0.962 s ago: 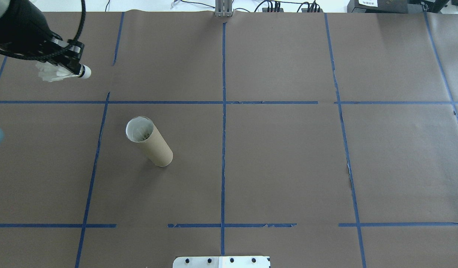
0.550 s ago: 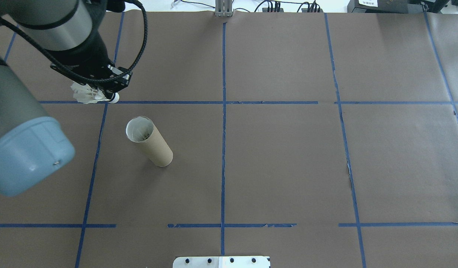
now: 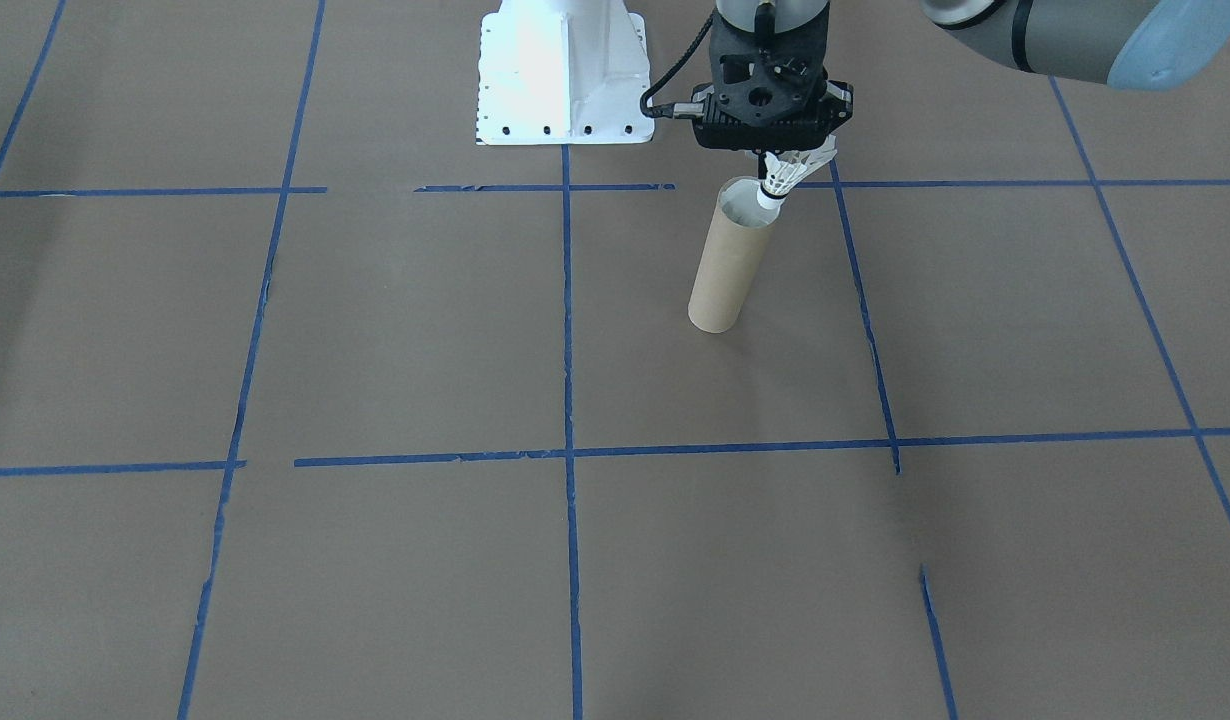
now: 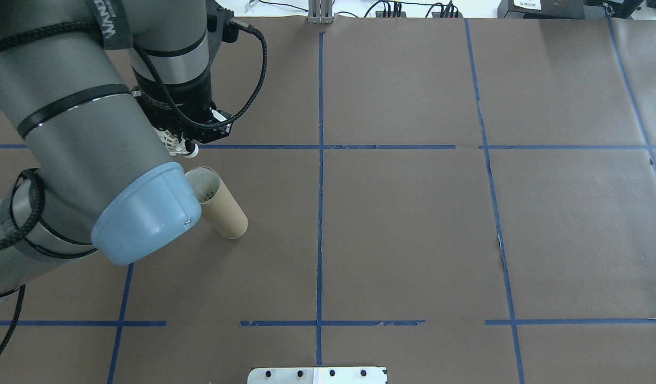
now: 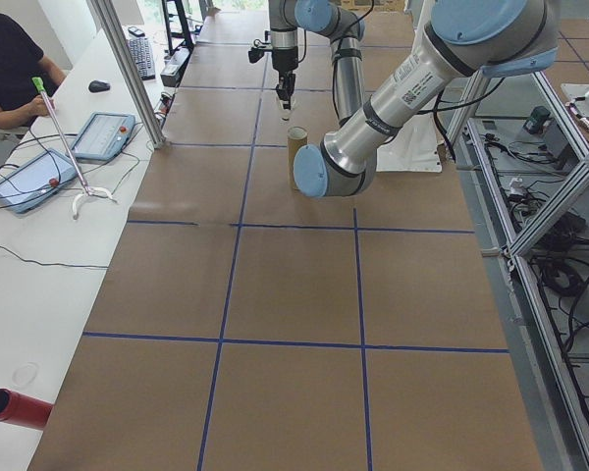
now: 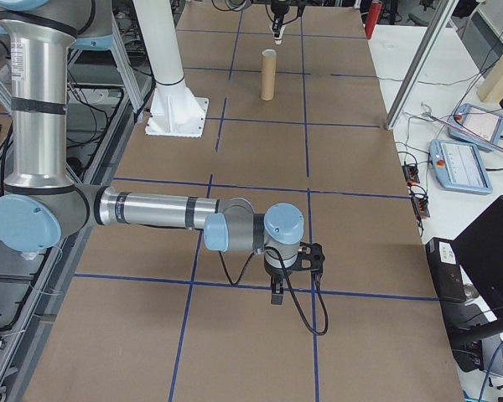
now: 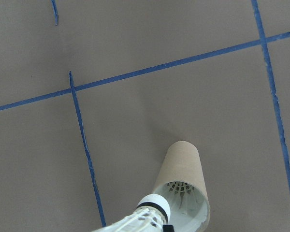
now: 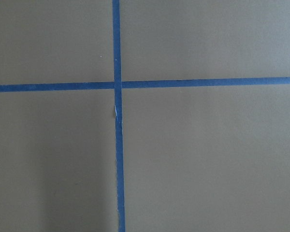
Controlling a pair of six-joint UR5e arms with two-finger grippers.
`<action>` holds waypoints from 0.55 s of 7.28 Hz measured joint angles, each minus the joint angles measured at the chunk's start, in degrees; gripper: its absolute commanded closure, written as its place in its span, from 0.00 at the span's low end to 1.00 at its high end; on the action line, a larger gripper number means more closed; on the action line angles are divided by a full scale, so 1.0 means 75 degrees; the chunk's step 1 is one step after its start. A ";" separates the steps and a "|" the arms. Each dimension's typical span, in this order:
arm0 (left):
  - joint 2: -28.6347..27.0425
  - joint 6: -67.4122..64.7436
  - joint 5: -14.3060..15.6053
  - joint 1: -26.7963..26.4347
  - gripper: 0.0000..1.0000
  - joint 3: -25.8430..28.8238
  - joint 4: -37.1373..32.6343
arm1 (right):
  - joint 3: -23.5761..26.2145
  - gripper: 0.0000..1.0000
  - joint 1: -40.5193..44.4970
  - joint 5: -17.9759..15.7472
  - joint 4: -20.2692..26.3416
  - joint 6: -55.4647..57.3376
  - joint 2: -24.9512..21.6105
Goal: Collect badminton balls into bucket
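As we face the robot, the left tool (image 3: 781,160) hangs over the upright bucket (image 3: 727,258), clamped on the shuttlecock (image 3: 781,179), cork tip down at the tube's rim. From overhead, we see the shuttlecock (image 4: 180,143) just beyond the bucket (image 4: 221,207). In the left wrist view, feathers already show inside the bucket (image 7: 182,188). From the right end, the right tool (image 6: 278,291) hovers low over the bench (image 6: 260,352); we cannot tell its grip.

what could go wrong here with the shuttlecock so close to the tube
1. The shuttlecock, cork down in the left gripper, looks off-centre toward the rim of the cardboard tube; released now, it might catch the edge and fall onto the table.
2. The tube stands upright, tall, narrow and unsupported; a nudge from the gripper could tip it.
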 measured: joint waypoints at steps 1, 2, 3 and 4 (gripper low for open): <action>-0.0049 0.0000 0.0079 0.0107 1.00 0.0126 0.0006 | 0.0001 0.00 0.0000 0.0000 0.0000 0.0000 0.0000; -0.0053 0.0000 0.0116 0.0235 1.00 0.0201 0.0005 | 0.0003 0.00 0.0000 0.0000 0.0000 0.0000 0.0000; -0.0037 0.0000 0.0148 0.0364 1.00 0.0268 0.0003 | 0.0003 0.00 0.0000 0.0000 0.0000 0.0000 0.0000; 0.0001 0.0000 0.0187 0.0463 1.00 0.0294 0.0002 | 0.0003 0.00 0.0000 0.0000 0.0000 0.0000 0.0000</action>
